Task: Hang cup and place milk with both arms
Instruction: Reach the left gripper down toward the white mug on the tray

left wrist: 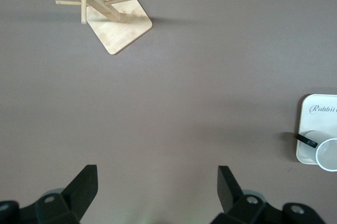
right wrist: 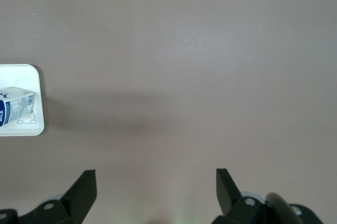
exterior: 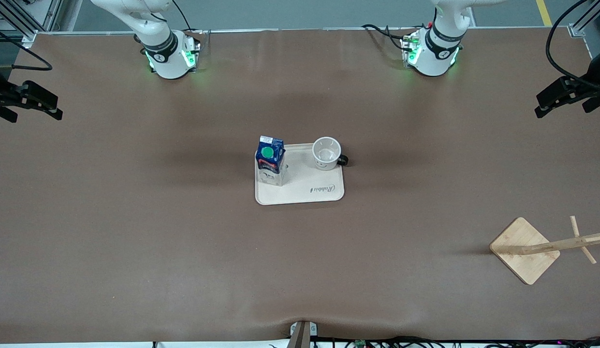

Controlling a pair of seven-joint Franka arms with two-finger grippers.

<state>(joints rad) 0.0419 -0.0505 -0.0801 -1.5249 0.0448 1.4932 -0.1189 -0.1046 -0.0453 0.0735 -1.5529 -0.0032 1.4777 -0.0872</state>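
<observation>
Matt brown table covering [exterior: 135,217], smooth.
Pale wooden mug stand [exterior: 527,249]; glossy white cup [exterior: 326,153]; printed paper milk carton [exterior: 270,159]; matt cream tray [exterior: 304,191].

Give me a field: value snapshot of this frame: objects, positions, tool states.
milk: carton upright on tray, at the edge toward the right arm's end
cup: upright on tray, beside the milk, handle toward the left arm's end
tray: mid-table
rack: wooden stand toward the left arm's end, nearer the front camera than the tray, pegs bare
left tool: open, empty, over bare table, waiting
right tool: open, empty, over bare table, waiting
</observation>
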